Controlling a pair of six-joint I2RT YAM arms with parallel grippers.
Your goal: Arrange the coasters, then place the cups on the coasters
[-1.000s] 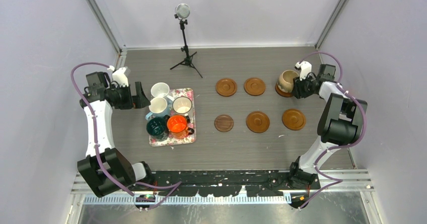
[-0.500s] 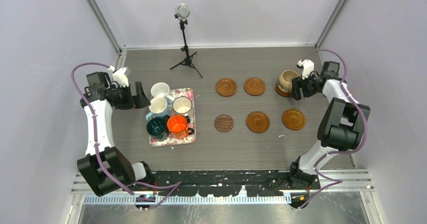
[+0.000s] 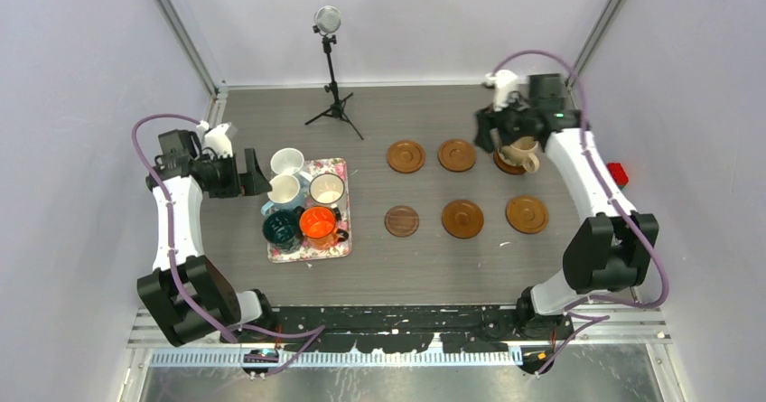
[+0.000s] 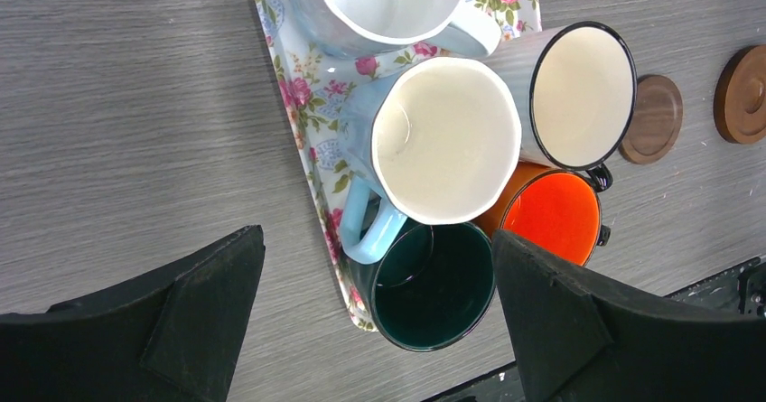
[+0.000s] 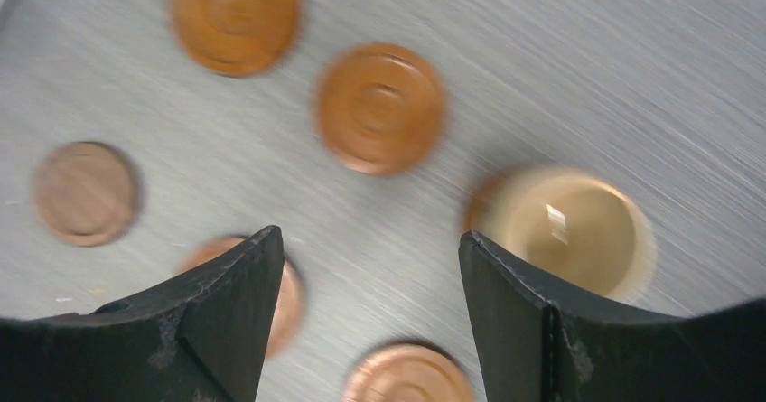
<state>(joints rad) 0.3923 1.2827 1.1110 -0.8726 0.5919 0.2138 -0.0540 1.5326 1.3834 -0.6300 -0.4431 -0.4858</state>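
Raised over the far coasters [image 3: 457, 155] with the right gripper [image 3: 488, 135], forearm stretched long, jaws spread and empty. Poised with the left gripper [image 3: 254, 182] beside the floral tray [image 3: 336, 249], jaws wide, gripping nothing, above five cups [image 4: 445, 140]. Lifted and swung leftward since a second ago, off the beige cup [image 3: 520, 153], now standing on the far right coaster [image 3: 503, 163]. Grey wood-grain table [image 3: 415, 262], pale walls [image 3: 406, 23], small tripod [image 3: 333, 106] at the back.
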